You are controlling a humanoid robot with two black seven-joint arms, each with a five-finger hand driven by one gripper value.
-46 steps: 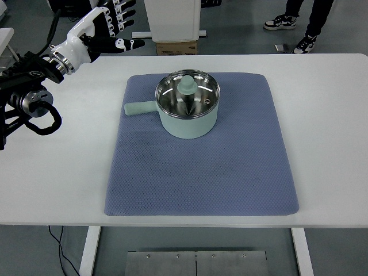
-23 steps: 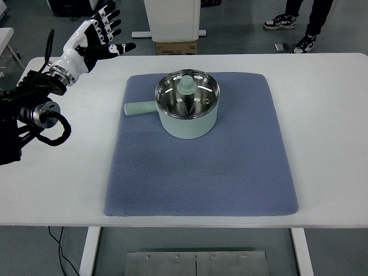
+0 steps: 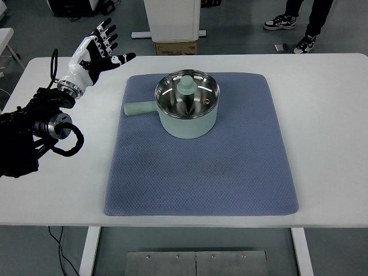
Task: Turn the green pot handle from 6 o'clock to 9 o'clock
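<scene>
At the bottom of the frame, below the white table's near edge, a grey metal plate [image 3: 196, 263] lies on the floor between the two white table legs. The white table [image 3: 333, 144] fills most of the picture, and a blue-grey quilted mat [image 3: 201, 172] lies flat on its middle, the lower half of the mat bare. In the upper half of the mat stands the green pot [image 3: 188, 104], upright, with a glass lid in a shiny metal rim and a pale green knob [image 3: 186, 84] on top. The pot handle [image 3: 140, 107] sticks out toward the left of the frame, at nine o'clock, lying over the mat near its left edge. At the left edge of the frame the left arm [image 3: 34, 129] comes in, black with a looped cable, above the table's left part and well apart from the pot. Its white and black left hand [image 3: 95, 52] is in the upper left of the frame, over the table's far left corner, fingers spread wide and released, grasping nothing. Beyond the table's far edge are a white pedestal [image 3: 172, 20] with a cardboard box [image 3: 176, 47] at its foot, and in the upper right a person's legs and sneakers [image 3: 293, 26] on the grey floor.
</scene>
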